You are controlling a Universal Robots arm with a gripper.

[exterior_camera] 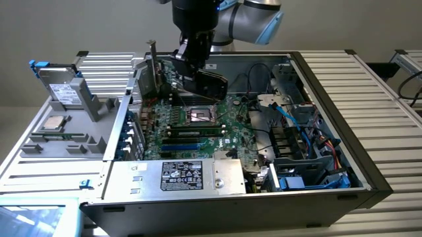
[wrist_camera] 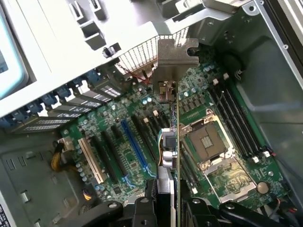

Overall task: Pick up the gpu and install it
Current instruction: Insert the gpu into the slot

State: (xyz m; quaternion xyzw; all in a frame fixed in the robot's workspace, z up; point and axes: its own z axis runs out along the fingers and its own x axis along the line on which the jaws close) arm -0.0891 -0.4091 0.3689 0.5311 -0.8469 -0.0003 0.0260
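Above the motherboard (exterior_camera: 224, 136) inside the open computer case (exterior_camera: 316, 59), the tool (exterior_camera: 189, 61) is closed on the gpu (wrist_camera: 177, 137), with one finger on each face of the card. In the wrist view the gpu appears edge-on and upright. Its green board edge runs from the fingers (wrist_camera: 152, 203) to the silver end bracket (wrist_camera: 177, 56). The bracket lies close to the perforated rear panel (wrist_camera: 137, 59) of the case.

The card sits over the strip of board between the black expansion slots (wrist_camera: 149, 130) and the CPU socket (wrist_camera: 208, 142). The blue slot (wrist_camera: 135, 146) and the white slot (wrist_camera: 92, 161) lie further to one side. The card's lower edge appears to be clear of the board, but contact with a slot cannot be confirmed from these views.

In the exterior view, memory sticks (exterior_camera: 195, 131) sit just beside the socket. A hard drive (exterior_camera: 63, 91) stands in a grey fixture (exterior_camera: 59, 140) on the tabletop (exterior_camera: 389, 128), at the exterior view's left, well apart from the card.
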